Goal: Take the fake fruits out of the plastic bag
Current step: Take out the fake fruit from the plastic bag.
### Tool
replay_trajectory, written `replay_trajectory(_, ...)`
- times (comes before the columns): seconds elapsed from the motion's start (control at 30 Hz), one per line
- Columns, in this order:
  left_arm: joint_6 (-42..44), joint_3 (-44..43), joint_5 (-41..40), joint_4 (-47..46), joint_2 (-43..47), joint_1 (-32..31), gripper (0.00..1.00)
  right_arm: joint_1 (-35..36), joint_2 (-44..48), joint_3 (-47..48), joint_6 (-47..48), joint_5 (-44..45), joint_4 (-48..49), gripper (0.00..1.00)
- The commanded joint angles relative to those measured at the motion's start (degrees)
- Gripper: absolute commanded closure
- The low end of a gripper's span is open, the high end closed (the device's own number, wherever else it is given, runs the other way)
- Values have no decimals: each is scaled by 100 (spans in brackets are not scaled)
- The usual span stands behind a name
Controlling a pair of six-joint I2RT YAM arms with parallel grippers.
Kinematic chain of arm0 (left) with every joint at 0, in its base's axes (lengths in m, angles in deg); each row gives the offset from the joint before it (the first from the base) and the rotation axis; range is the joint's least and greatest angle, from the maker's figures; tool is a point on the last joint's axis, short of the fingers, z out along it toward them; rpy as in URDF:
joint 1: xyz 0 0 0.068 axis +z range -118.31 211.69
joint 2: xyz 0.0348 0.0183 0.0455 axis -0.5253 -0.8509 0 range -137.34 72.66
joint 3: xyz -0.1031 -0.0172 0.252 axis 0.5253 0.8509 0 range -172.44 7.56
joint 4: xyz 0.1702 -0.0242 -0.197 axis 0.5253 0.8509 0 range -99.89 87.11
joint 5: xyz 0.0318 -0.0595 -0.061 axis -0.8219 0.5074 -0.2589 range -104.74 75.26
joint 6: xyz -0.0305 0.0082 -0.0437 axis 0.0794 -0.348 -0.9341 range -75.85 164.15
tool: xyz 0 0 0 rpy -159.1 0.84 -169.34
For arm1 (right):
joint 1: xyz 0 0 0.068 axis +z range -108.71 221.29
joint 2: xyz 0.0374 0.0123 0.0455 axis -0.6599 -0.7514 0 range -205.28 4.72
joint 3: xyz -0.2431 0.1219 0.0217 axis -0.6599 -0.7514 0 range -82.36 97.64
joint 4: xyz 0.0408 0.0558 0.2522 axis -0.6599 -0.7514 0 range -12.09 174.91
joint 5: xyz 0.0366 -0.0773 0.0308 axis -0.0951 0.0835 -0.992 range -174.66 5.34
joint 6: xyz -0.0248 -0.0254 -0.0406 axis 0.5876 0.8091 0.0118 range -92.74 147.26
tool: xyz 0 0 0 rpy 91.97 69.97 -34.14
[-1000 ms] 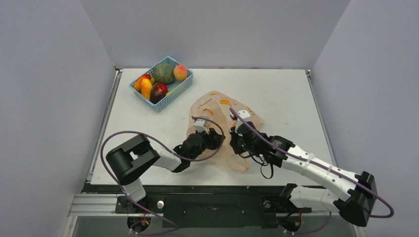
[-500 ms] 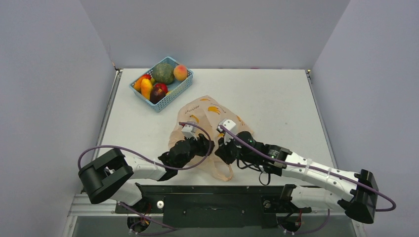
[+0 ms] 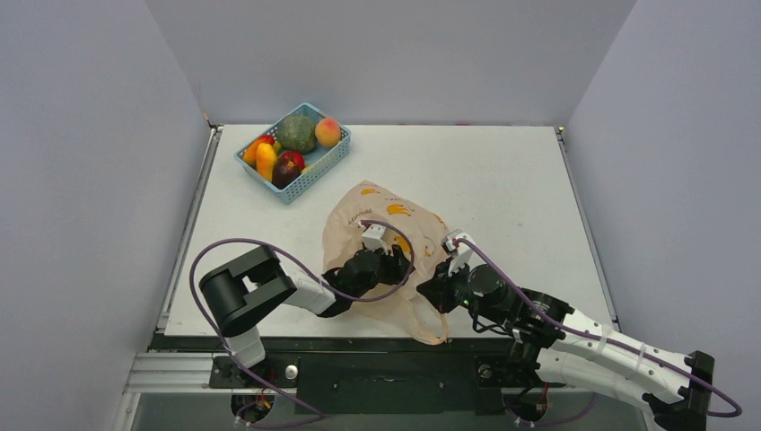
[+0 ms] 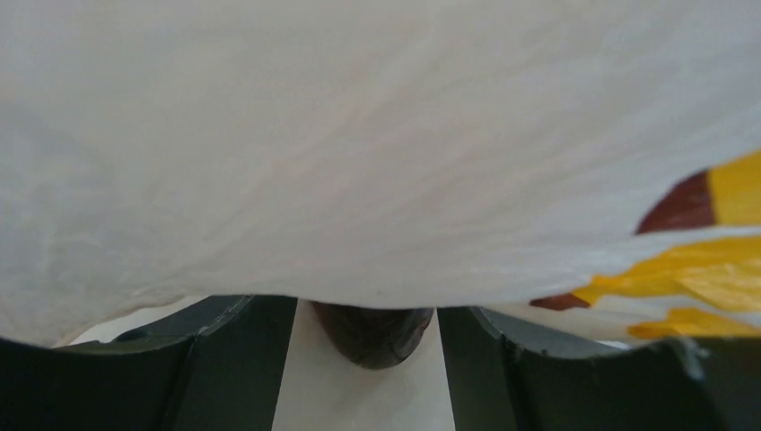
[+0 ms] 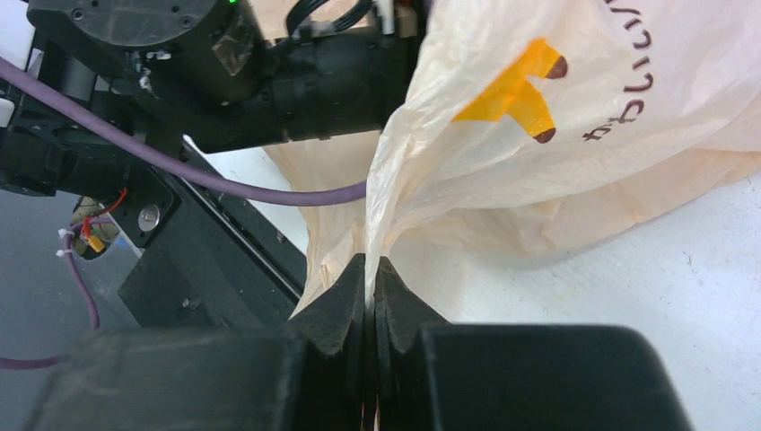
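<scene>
here the plastic bag (image 3: pixel 377 211) lies lengthwise, far-left to near-right.

I've got the white table (image 3: pixel 502 171) carrying 2 things. The plastic bag (image 3: pixel 377 211) is crumpled on it, touching the L gripper (image 3: pixel 399 265) and R gripper (image 3: pixel 429 292). The blue mesh basket (image 3: pixel 321 171) sits well beyond the L gripper, off to its left, approx. at the far corner.

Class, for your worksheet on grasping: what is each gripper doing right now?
Left gripper: fingers apart around a dark maroon fruit; grip cannot be told.
Right gripper: closed, pinching the plastic bag.
</scene>
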Motion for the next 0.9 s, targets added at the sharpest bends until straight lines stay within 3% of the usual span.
replay_trajectory(0.0, 330, -580, -257, -146, -515, -188, 46, -11, -28, 133, -102, 136, 8, 100)
replay_trajectory(0.4, 277, -442, -1050, -180, -1041, -767, 50, -30, 65, 25, -158, 234, -121, 100)
replay_trajectory(0.7, 198, -253, 235, 430, 450, -217, 88, -24, 182, 4, -277, 972, -560, 100)
replay_trajectory(0.87, 21, -51, 854, 1034, 1486, 85, 100, -20, -9, -98, -325, 1197, -386, 100)
